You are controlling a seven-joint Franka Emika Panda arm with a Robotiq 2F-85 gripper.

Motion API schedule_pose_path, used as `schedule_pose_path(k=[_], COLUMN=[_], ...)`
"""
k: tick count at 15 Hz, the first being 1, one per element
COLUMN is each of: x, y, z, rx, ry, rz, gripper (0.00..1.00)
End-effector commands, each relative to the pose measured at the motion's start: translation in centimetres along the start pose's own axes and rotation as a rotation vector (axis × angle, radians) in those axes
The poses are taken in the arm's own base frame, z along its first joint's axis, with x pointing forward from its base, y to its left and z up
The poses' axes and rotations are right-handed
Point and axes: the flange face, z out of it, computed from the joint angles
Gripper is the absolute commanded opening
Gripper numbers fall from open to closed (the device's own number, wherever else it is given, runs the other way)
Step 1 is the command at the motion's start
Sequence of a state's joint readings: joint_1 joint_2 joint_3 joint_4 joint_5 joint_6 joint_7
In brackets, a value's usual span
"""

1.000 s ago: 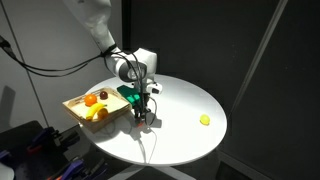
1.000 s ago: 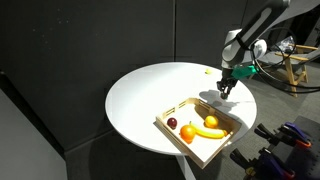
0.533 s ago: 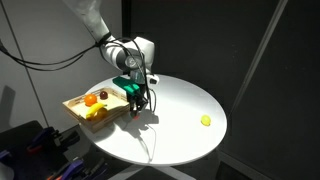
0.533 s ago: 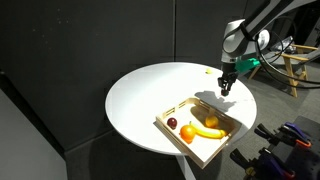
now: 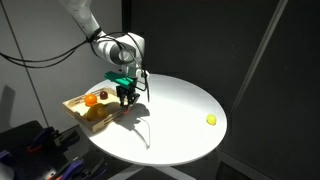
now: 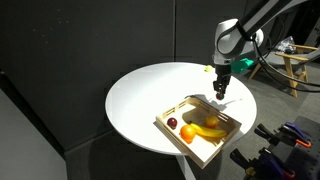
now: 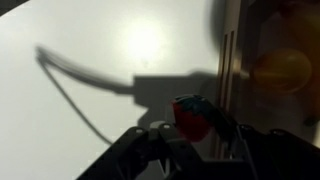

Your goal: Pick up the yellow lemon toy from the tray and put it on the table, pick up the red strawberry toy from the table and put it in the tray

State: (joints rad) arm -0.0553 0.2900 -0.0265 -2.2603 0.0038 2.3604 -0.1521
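Observation:
My gripper (image 5: 125,98) is shut on the red strawberry toy (image 7: 192,117) and holds it above the table (image 5: 180,105), right at the near edge of the light wooden tray (image 5: 72,103). In an exterior view the gripper (image 6: 219,95) hangs just outside the tray's rim. The wrist view shows the tray rim (image 7: 228,60) just beside the held toy. The pale yellow lemon toy (image 5: 211,119) lies on the table far from the tray, near the table's edge; it also shows in an exterior view (image 6: 207,69).
In the tray lie an orange round toy (image 5: 91,99), a dark purple-brown toy (image 5: 103,95) and an elongated deeper-yellow toy (image 6: 208,130). A cable (image 5: 40,62) runs from the arm. Dark curtains surround the table.
The gripper has risen and moved from the table towards the tray, carrying the red strawberry toy. The lemon toy has moved a little.

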Motion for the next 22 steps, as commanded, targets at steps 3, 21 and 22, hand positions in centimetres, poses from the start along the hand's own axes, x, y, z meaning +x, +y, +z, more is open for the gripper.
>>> schedule_pose_path(k=[3,21,22], x=[-0.8,-2.0,-2.1], y=[-3.5,-7.8,-7.9], z=[-0.4,0.3,-0.2], rx=[-0.027,0.015,0.02], ry=[0.016,0.075,0.075], rz=[-0.094,-0.112,-0.108], gripper=[0.19,0.19,0.19])
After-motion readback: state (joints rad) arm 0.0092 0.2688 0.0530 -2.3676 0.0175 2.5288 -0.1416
